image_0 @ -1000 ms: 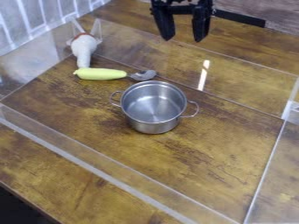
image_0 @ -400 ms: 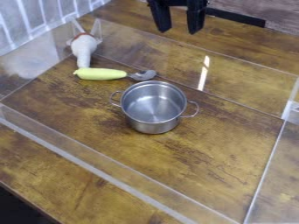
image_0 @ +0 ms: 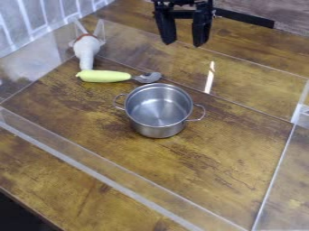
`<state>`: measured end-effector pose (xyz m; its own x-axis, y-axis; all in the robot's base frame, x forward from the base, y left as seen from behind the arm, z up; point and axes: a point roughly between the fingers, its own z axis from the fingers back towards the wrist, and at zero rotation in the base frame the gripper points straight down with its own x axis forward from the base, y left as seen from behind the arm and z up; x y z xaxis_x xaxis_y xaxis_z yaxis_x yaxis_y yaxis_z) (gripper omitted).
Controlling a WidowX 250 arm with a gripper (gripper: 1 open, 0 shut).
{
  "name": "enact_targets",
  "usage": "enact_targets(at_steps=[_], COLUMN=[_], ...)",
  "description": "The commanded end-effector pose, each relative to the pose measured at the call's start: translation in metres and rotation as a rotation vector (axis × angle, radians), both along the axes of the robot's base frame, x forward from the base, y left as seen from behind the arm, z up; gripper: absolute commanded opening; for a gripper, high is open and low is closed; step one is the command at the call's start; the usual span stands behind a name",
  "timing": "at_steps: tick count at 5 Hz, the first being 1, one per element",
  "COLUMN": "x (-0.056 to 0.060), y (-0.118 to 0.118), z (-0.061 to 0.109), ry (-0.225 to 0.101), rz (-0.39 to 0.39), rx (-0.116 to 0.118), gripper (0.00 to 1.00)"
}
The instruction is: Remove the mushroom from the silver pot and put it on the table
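The silver pot (image_0: 160, 110) stands upright in the middle of the table (image_0: 229, 162), and its inside shows only bare steel. A mushroom (image_0: 85, 49) with a pale stem and a brownish cap lies on the table at the far left, well away from the pot. My gripper (image_0: 182, 34) hangs at the top of the view, behind the pot and above the tabletop. It points down and is open, with nothing between its dark fingers (image_0: 164, 31).
A yellow corn-like piece (image_0: 103, 76) lies left of the pot with a small grey utensil (image_0: 147, 78) beside it. Clear acrylic panels (image_0: 145, 194) edge the work area at the front, left and right.
The gripper has tilted slightly and edged a little left at the top of the view. The pot, the mushroom and the other things have not moved.
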<state>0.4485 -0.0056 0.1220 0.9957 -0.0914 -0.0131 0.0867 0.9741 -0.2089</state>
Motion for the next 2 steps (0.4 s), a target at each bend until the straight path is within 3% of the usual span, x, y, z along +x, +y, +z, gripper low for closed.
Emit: enact_targets(at_steps=[1, 2], x=[-0.0046, -0.0066], y=[-0.0136, -0.0156], z=[0.0309, 0.0354], ry=[-0.065, -0.062], rz=[0.036, 0.082], rx=[0.004, 0.002], gripper=[1.0, 1.0])
